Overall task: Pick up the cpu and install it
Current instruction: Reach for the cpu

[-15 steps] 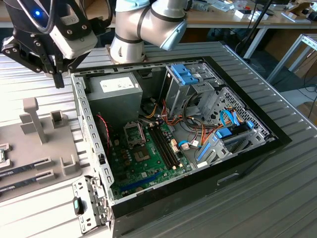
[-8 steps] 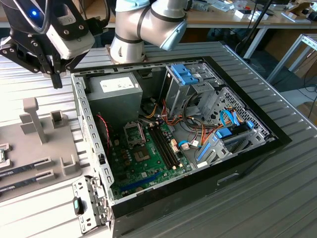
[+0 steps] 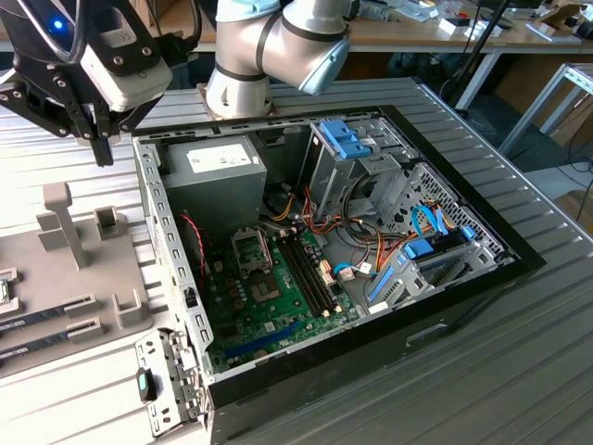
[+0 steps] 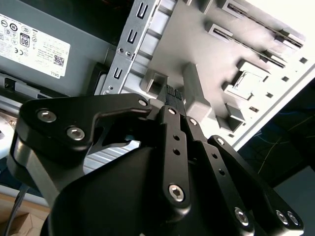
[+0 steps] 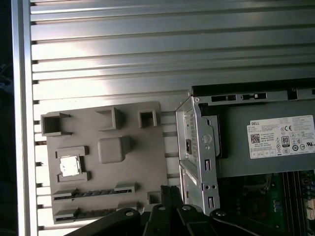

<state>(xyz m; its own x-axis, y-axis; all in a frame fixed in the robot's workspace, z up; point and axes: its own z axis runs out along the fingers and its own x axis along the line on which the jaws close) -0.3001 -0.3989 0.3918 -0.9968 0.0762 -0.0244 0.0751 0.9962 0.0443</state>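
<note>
The cpu (image 5: 69, 166) is seen in the first wrist view, laid flat with its silvery top up in a square pocket of a gray tray (image 5: 142, 162). It is untouched. It is found lower than the end effector (image 5: 167, 191) and well apart from it, off to the side away from the computer case (image 5: 197, 147). Two memory sticks (image 5: 93, 192) are held in slots of the same tray, somewhat nearer the end effector than the cpu is.

The fingers (image 4: 170, 93) of the end effector are brought together at their tips, and nothing is gripped between them. The end effector is held in the air above the tray's edge, just beside the case wall.

On its other side, the open case is laid on a ribbed metal surface (image 5: 147, 49). A gray power supply (image 5: 275, 142) is seen inside the case close to the end effector, and a green board (image 3: 269, 297) is seen farther off. On that board a dark square socket (image 3: 250, 248) is seen, well apart from the end effector.
</note>
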